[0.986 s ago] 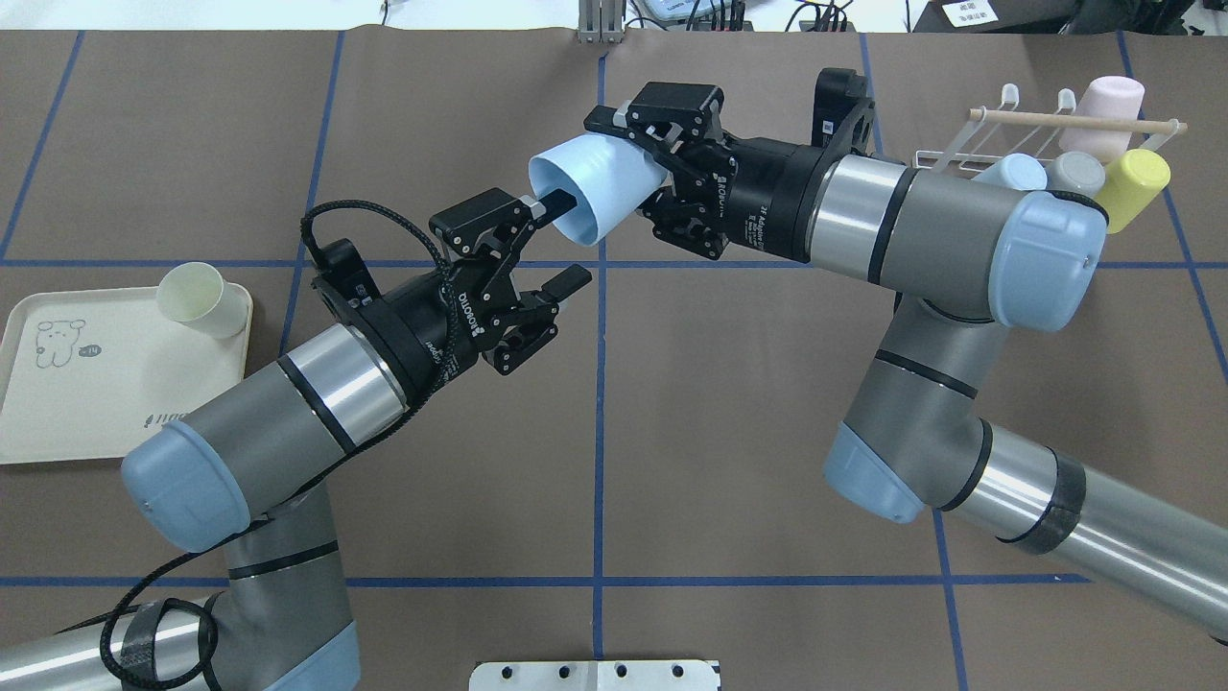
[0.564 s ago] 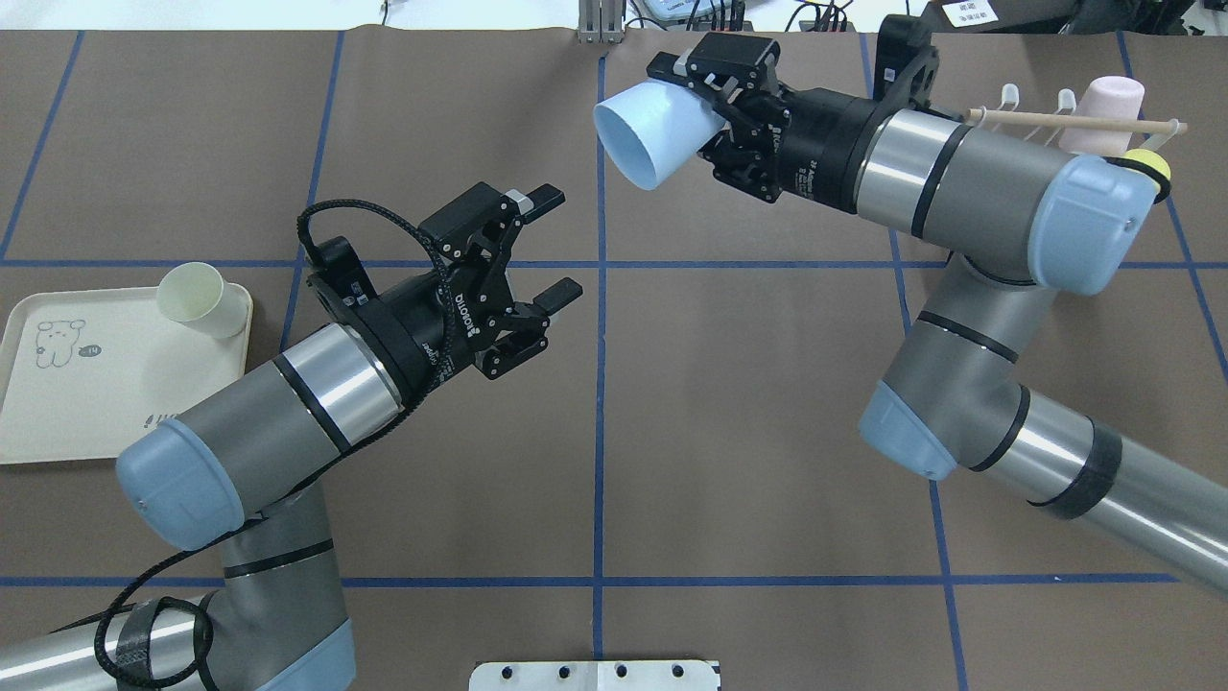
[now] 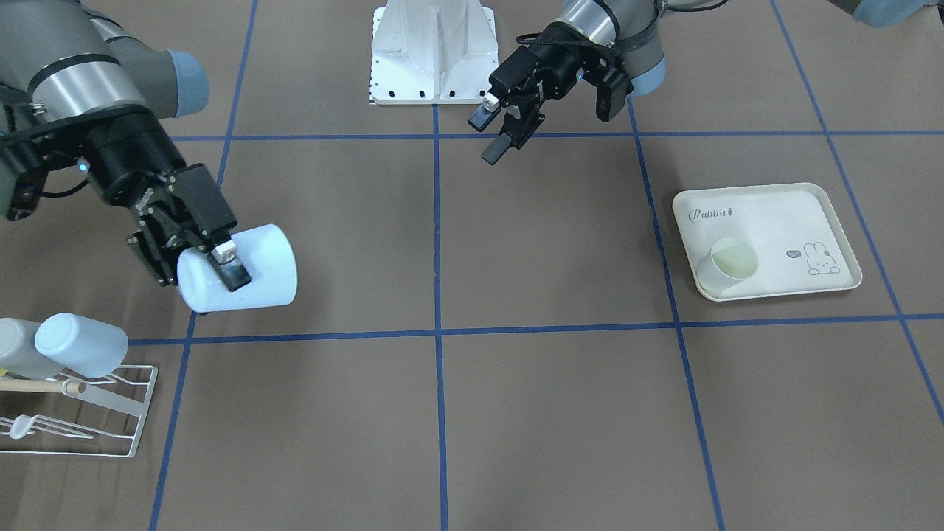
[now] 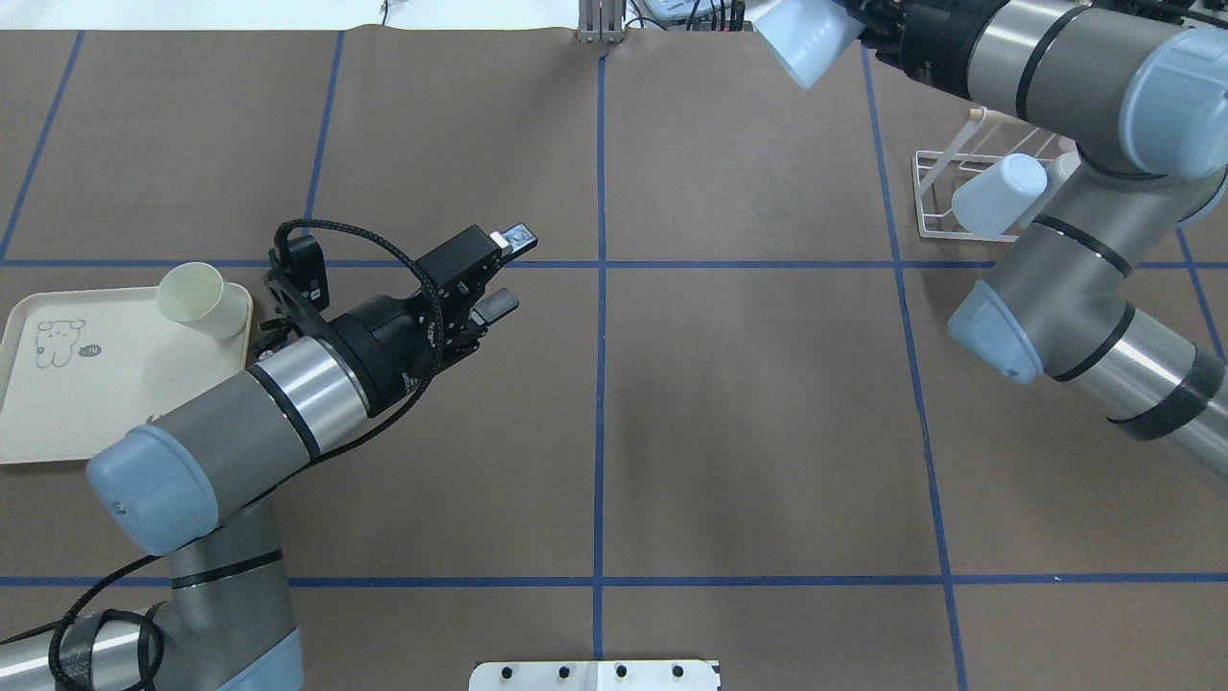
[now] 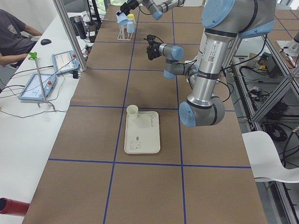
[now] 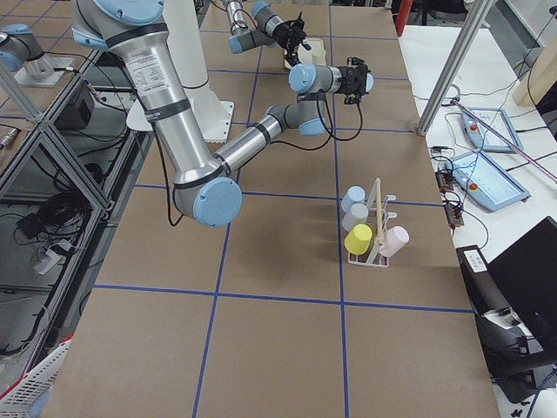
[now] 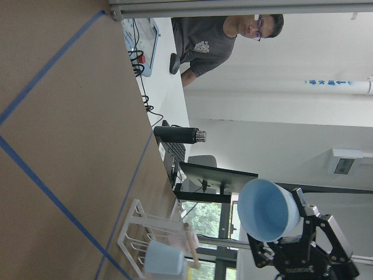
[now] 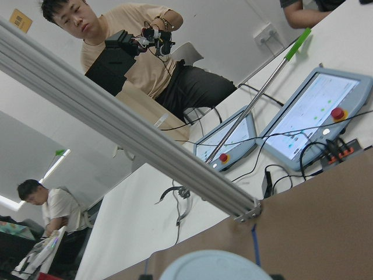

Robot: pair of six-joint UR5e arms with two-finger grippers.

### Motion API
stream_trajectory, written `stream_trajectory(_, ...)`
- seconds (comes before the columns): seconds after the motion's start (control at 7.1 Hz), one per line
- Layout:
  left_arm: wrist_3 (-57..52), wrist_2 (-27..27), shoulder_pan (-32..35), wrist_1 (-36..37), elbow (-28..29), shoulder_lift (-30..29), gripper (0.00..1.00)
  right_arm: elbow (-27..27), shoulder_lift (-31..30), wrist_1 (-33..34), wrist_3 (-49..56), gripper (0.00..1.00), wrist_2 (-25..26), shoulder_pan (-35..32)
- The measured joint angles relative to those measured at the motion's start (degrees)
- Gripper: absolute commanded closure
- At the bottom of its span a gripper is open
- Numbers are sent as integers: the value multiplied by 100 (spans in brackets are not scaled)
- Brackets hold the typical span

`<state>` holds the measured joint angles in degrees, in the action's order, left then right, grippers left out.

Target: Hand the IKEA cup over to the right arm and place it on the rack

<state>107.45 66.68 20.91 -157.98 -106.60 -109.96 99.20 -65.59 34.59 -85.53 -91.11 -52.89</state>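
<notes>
The light blue IKEA cup [image 3: 269, 265] lies sideways in the air, and my right gripper [image 3: 230, 274] is shut on its base end. In the overhead view the cup [image 4: 806, 38] is at the far edge, left of the rack [image 4: 932, 197]. The left wrist view shows the cup [image 7: 265, 210] with its open mouth facing it, above the rack [image 7: 137, 230]. The rack [image 3: 122, 413] is a low white wire frame with a wooden rod. My left gripper [image 4: 508, 271] is open and holds nothing, near the table's middle, far from the cup.
Another light blue cup [image 4: 998, 192] and several other cups [image 6: 370, 231] sit on the rack. A cream tray [image 4: 58, 384] at the left holds a pale cup [image 4: 197, 299]. People [image 8: 134, 52] sit beyond the table's far edge, with tablets [image 8: 317, 116].
The cup has left my left gripper's finger and gone with the right arm, toward the rack. The left arm has drawn back toward the tray, still open.
</notes>
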Motion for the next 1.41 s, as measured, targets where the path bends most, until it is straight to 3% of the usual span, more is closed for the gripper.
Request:
stream_trajectory(0.42,-670,58,92,1090,-331,566,0,-18,-85,1005,1575,100,808,-215)
stream_trajectory(0.56,-897,333,334,1717,-474,638,0,-55,-96,1157,1967,100,1038,-270)
stream_trajectory(0.85,-1207,1735,1269,3204,-892,712,0,-295,-131,1228,2667,100,1178,-446)
stream_trajectory(0.99,-1530,2302,1669,3581,-1012,857,0,-522,-143,1213,3054,100,1189,-548)
stream_trajectory(1.27,-2133,3210,2337,3787,-1253,1381,0,-1304,-119,823,3542,100,1146,-863)
stream_trajectory(1.41,-2421,3696,2719,3803,-1352,1660,0,-1776,-124,288,3617,100,1079,-968)
